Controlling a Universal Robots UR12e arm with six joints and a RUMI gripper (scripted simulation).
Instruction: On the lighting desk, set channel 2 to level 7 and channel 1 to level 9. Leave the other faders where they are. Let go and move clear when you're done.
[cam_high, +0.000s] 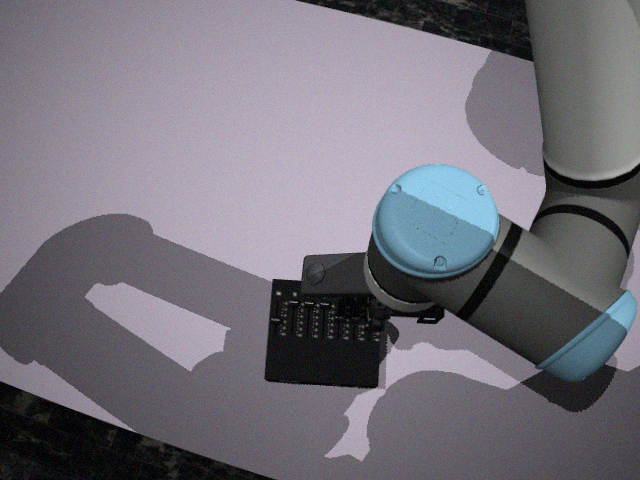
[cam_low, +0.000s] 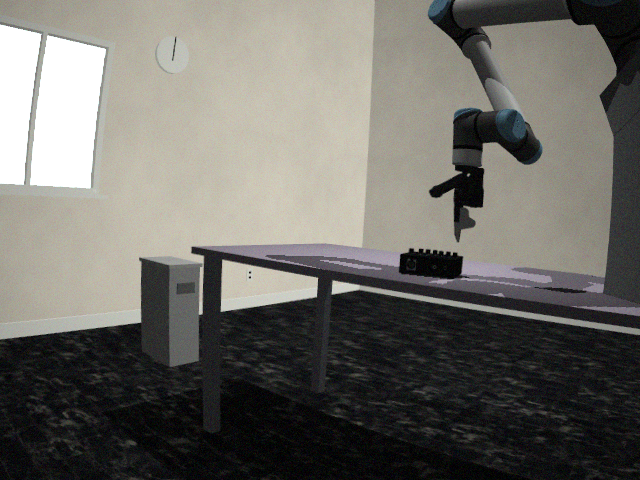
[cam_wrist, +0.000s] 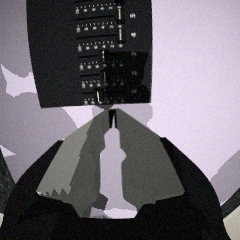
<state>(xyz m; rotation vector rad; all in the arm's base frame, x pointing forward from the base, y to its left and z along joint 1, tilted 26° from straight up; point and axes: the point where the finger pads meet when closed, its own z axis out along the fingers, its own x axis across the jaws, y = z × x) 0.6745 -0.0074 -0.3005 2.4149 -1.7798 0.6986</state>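
The lighting desk (cam_high: 324, 334) is a small black box with a row of several faders, lying on the pale table. It also shows in the exterior view (cam_low: 430, 262) and at the top of the wrist view (cam_wrist: 90, 52). My gripper (cam_low: 458, 235) hangs above the desk's right end, clear of the faders, with its fingers pointing down. It is shut on nothing; in the wrist view the fingertips (cam_wrist: 112, 118) meet just off the desk's near edge. In the overhead view the wrist hides the gripper and the desk's upper right part. Printed channel numbers 4 and 5 show in the wrist view.
The arm's elbow and forearm (cam_high: 516, 289) hang over the table's right side and cast wide shadows. A grey cabinet (cam_low: 170, 310) stands on the floor left of the table. The table's front edge runs close below the desk in the overhead view.
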